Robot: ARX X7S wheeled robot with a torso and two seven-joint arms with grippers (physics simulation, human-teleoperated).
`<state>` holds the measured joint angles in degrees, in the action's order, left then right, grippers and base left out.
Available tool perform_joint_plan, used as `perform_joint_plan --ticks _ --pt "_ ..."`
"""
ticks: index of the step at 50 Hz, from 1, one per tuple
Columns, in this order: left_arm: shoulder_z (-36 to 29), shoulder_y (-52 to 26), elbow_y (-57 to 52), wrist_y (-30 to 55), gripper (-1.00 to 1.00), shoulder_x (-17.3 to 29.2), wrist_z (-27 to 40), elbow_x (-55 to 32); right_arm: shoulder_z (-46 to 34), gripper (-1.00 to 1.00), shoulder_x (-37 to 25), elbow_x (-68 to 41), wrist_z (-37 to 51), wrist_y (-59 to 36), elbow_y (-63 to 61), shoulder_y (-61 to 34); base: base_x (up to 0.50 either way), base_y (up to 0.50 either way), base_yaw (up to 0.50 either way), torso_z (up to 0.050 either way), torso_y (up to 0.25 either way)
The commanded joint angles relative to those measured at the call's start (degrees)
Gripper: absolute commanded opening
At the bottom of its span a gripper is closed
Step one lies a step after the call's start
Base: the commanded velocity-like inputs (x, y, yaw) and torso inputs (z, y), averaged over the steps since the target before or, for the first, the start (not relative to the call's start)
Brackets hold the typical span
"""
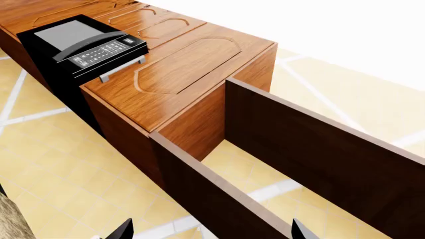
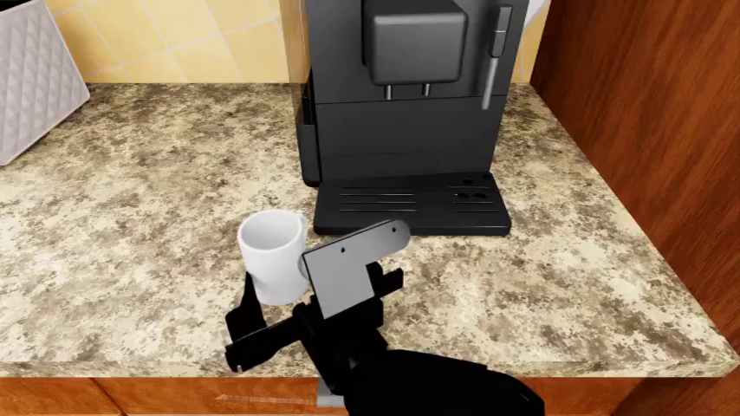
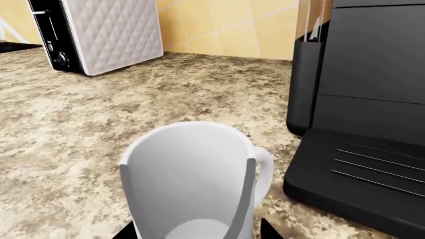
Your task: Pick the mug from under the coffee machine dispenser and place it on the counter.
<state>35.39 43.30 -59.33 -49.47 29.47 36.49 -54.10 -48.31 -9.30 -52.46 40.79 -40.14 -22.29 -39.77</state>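
Observation:
The white mug (image 2: pixel 272 251) stands upright on the speckled counter (image 2: pixel 127 217), just left of and in front of the coffee machine's slotted drip tray (image 2: pixel 411 204). The black coffee machine (image 2: pixel 405 95) has its two-nozzle spout (image 2: pixel 413 43) and silver wand (image 2: pixel 495 56) above the empty tray. My right gripper (image 2: pixel 275 299) reaches in from the counter's front edge with a finger on each side of the mug. In the right wrist view the mug (image 3: pixel 189 179) fills the space between the gripper's (image 3: pixel 196 231) black fingertips. My left gripper (image 1: pixel 211 231) is open and empty, away from the counter.
A white quilted toaster (image 2: pixel 29 78) stands at the counter's far left, also in the right wrist view (image 3: pixel 106 32). A reddish-brown cabinet wall (image 2: pixel 647 104) bounds the counter's right side. The left wrist view shows wooden cabinets, a black microwave (image 1: pixel 79 47) and tiled floor.

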Motion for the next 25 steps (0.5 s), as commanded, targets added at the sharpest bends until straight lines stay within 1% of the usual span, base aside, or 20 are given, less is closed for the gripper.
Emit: perform_joint_plan --ticks 1,14,25 --pt "0.07 -0.01 0.08 -0.06 1.0 -0.12 -0.2 -0.17 -0.27 1.0 -0.41 0.79 0.18 -0.48 0.54 0.21 0.0 0.0 0.0 0.0 0.0" --pt "0.14 -0.3 0.36 0.23 1.0 -0.96 -1.39 -0.93 -0.38 1.0 -0.62 0.06 0.34 -0.34 0.31 0.37 0.0 0.0 0.0 0.0 0.0" --pt "0.51 -0.51 0.21 0.53 1.0 -1.28 -1.61 -1.33 1.65 1.0 -1.22 -3.52 2.6 -1.44 -4.23 -0.58 0.0 0.0 0.0 0.0 0.0"
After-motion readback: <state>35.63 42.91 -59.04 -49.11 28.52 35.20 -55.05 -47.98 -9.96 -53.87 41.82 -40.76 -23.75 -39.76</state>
